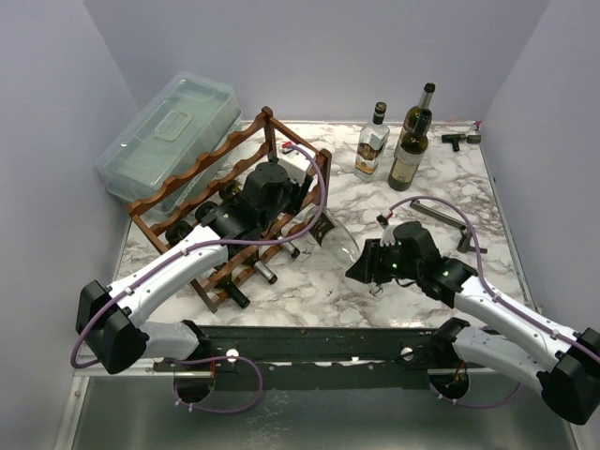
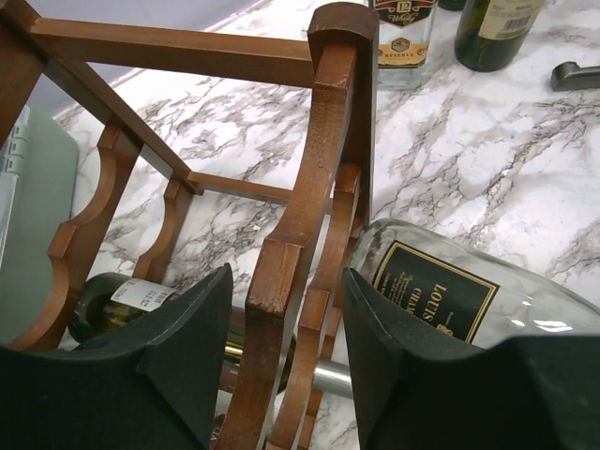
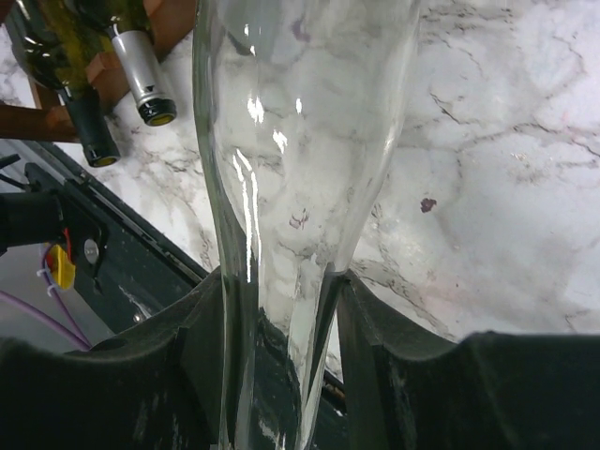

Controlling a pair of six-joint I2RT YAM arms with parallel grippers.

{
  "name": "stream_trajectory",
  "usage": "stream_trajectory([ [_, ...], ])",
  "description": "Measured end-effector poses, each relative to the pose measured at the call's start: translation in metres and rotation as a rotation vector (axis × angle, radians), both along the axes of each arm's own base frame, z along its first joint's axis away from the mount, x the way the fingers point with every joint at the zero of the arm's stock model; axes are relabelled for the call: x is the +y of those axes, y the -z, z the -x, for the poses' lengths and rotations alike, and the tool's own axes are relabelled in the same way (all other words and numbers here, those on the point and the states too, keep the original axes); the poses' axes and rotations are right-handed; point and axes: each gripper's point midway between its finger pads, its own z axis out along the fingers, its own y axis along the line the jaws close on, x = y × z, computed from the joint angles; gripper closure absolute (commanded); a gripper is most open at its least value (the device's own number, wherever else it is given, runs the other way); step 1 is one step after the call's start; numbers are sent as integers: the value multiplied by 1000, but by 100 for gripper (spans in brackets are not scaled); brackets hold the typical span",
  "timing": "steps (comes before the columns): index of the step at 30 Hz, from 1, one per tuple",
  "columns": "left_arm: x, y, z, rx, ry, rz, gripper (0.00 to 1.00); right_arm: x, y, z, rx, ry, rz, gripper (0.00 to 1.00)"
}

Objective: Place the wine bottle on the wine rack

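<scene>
The wine bottle is clear glass with a black label. It lies tilted beside the wine rack, its base near the rack's right end. My right gripper is shut on its neck; in the right wrist view the glass neck runs up between my fingers. My left gripper is over the rack's near right corner. In the left wrist view it straddles a scalloped wooden rail, with a small gap still showing. The labelled bottle lies just right of that rail.
Dark bottles lie in the rack's lower tier, necks pointing at me. A clear lidded box stands behind the rack. Three upright bottles stand at the back. Black metal tools lie on the right of the marble table.
</scene>
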Motion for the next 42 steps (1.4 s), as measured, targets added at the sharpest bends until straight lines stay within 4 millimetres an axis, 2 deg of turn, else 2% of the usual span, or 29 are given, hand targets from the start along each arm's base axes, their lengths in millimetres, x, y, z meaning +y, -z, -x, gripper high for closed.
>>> stream_trajectory([
  [2,-1,2,0,6,4,-3,58,4,-2,-2,-12,-13,-14,99],
  [6,-4,11,-2,22,12,-22,65,12,-1,-7,-29,-37,-30,99],
  [11,-2,13,-5,19,10,-36,77,20,6,-13,-45,-68,-34,99],
  [22,-2,13,-4,13,27,-54,96,23,19,-25,-126,-78,-36,99],
  [31,-2,13,-4,12,32,-57,100,31,25,-39,-202,-97,-40,99],
  [32,-2,13,-4,12,34,-58,100,33,31,-42,-196,-98,-33,99],
  [42,-2,13,-4,14,39,-56,100,60,45,-87,-278,-102,-22,99],
])
